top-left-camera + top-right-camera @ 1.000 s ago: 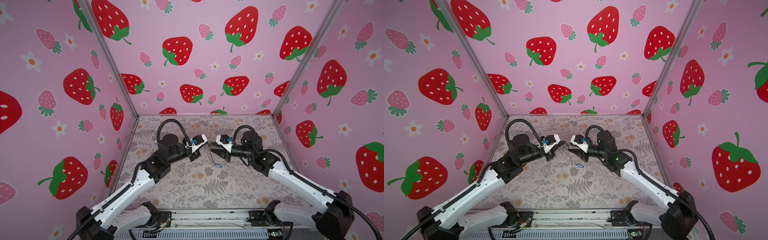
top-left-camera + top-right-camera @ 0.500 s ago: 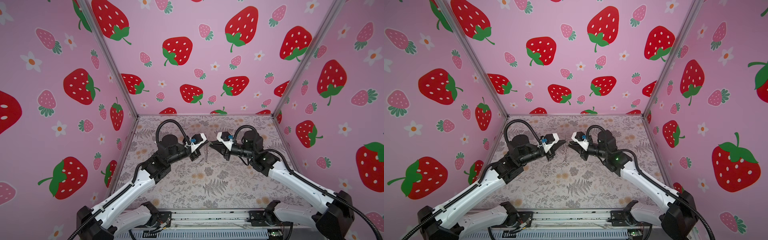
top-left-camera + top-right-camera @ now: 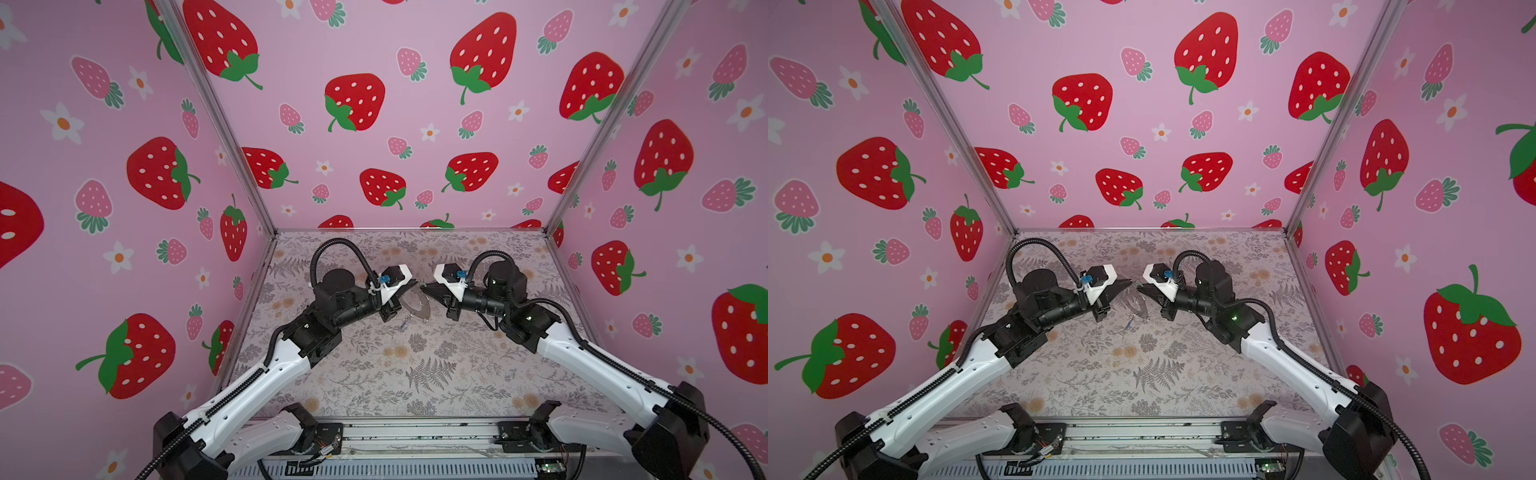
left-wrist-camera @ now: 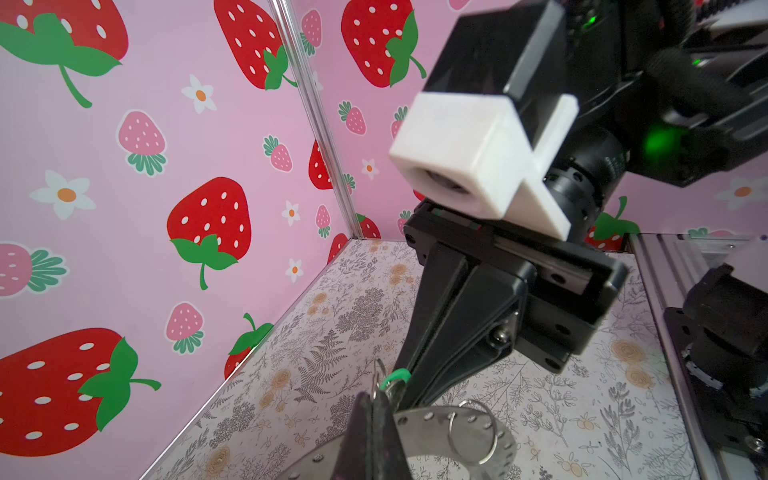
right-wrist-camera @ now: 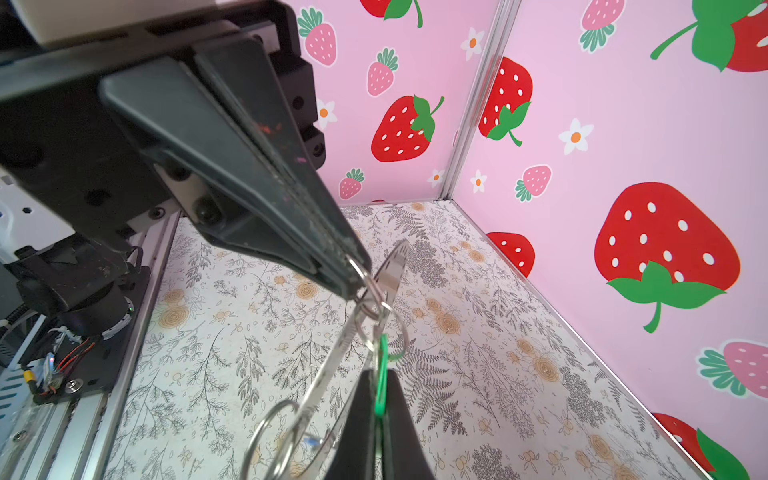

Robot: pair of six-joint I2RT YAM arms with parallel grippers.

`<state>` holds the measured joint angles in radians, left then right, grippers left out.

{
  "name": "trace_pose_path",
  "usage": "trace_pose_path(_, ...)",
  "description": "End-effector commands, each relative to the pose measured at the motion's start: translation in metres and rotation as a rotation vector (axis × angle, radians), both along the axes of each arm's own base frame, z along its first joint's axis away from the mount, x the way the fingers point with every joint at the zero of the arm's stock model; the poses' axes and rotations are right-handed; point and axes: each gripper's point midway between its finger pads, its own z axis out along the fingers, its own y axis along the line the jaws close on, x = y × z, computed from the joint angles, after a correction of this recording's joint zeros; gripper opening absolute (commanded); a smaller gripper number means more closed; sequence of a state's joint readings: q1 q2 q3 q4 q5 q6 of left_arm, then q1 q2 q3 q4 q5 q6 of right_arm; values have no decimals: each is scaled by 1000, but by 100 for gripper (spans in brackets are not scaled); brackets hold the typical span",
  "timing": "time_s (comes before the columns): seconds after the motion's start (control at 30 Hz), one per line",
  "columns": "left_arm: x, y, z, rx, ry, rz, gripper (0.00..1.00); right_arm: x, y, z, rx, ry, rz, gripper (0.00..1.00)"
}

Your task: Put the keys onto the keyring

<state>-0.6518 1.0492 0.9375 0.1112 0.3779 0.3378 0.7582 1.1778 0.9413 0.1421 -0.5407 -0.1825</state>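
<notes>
Keyring [image 4: 430, 419]: held clear of the table [image 3: 415, 374], mid-frame in both top views. Left gripper [image 5: 358, 286]: fingers clamped together on the keyring. Green key [image 5: 381, 353]: just beside the keyring, pinched between the closed fingers of the right gripper [image 5: 376, 390]. Blue key [image 3: 402, 326]: just below the keyring.

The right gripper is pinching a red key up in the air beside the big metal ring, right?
No, it isn't red. The right wrist view shows the right gripper pinching a green key up in the air beside the big metal ring.
</notes>
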Motion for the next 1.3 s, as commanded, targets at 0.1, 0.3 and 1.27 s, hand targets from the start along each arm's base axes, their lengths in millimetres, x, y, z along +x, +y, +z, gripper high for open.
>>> trace_pose_path(0.1, -2, 1, 36, -121, -71, -17, 0, -8, -1, -2, -14, -16, 40, 0)
trace_pose_path(0.3, 1, 5, 43, -151, -75, -9, 0, -7, -2, -4, -48, -28, 37, 0)
trace_pose_path(1.27, -10, -2, 35, -238, 4, -211, 0, -9, -29, 21, -81, -193, 32, 26)
